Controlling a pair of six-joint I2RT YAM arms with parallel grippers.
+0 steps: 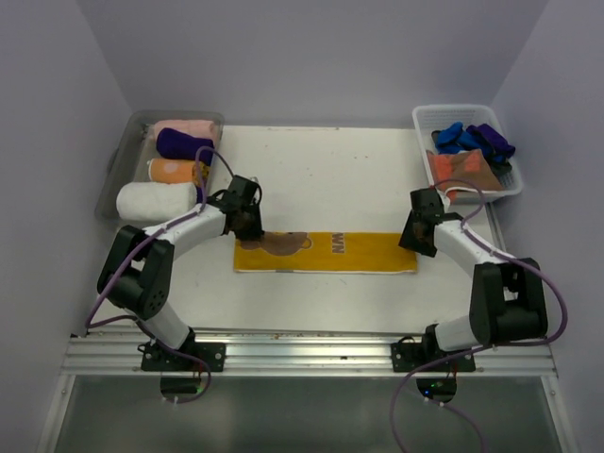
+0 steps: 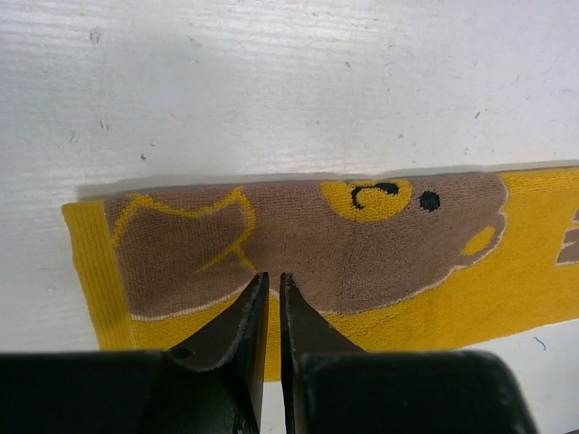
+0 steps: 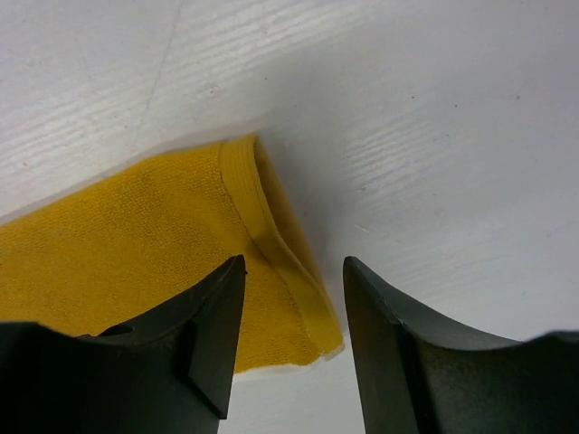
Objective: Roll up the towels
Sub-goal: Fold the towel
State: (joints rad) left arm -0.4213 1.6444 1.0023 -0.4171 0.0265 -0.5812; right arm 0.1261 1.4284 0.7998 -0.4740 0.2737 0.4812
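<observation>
open tabletop (image 1: 330,179) behind towel (image 1: 368,253), tray (image 1: 113,170) left, basket (image 1: 451,108) right

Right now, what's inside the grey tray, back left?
Four rolls in the grey tray: pink towel, purple towel, orange towel, white towel. Anything beneath them, and the tray floor, is covered.

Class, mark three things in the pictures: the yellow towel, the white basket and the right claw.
yellow towel (image 1: 377,253): top view, plain yellow stretch.
white basket (image 1: 451,108): top view, far rim.
right claw (image 3: 294,262): right wrist view, midway between fingertips.
</observation>
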